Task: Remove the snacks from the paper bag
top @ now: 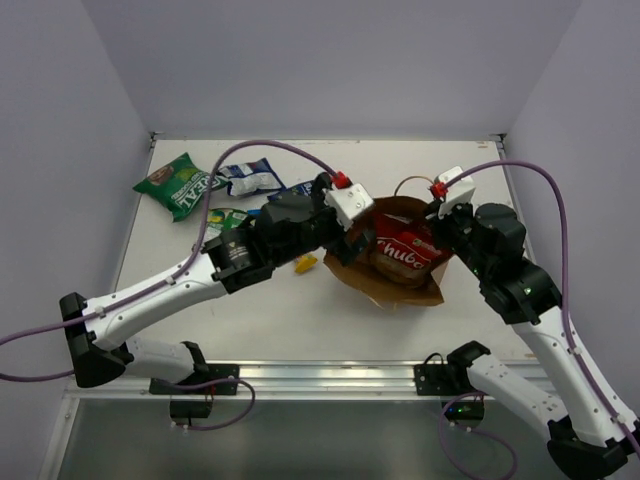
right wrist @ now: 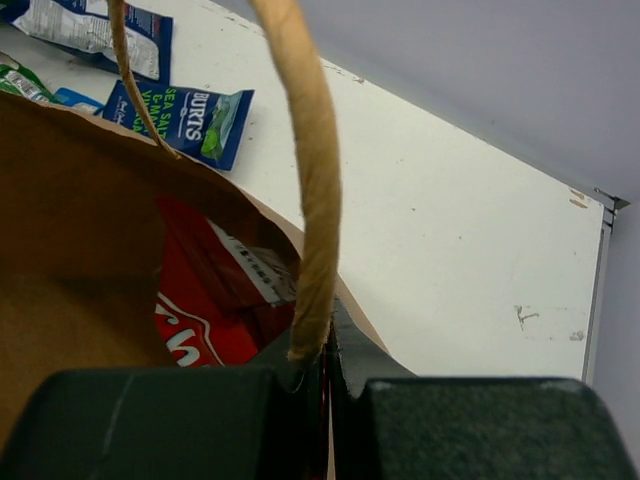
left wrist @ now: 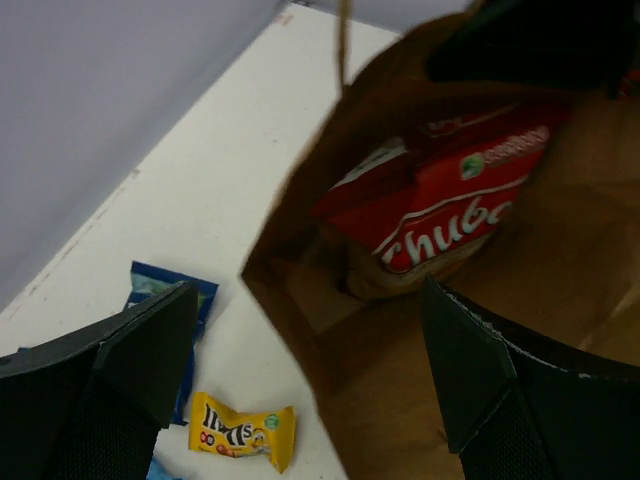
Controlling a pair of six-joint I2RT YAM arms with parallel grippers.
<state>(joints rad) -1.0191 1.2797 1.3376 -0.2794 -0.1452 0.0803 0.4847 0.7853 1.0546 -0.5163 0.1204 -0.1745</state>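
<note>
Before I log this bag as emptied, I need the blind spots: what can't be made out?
1. Anything under the red Chuba bag: all views, hidden by it and the paper bag.
2. Green-white packet: top view, mostly under the left arm.
3. Blue packet: left wrist view, partly behind a finger of the open left end effector.
4. What the shut right end effector pinches besides the handle: right wrist view, own fingers block it.

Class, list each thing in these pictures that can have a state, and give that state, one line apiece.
paper bag: open, rim pinched
red Chuba bag: inside the paper bag
green bag: out, on the table
blue Burts packet: out, on the table
yellow packet: out, on the table
left gripper: open, at the bag's mouth
right gripper: shut on the paper bag's rim by a handle
</note>
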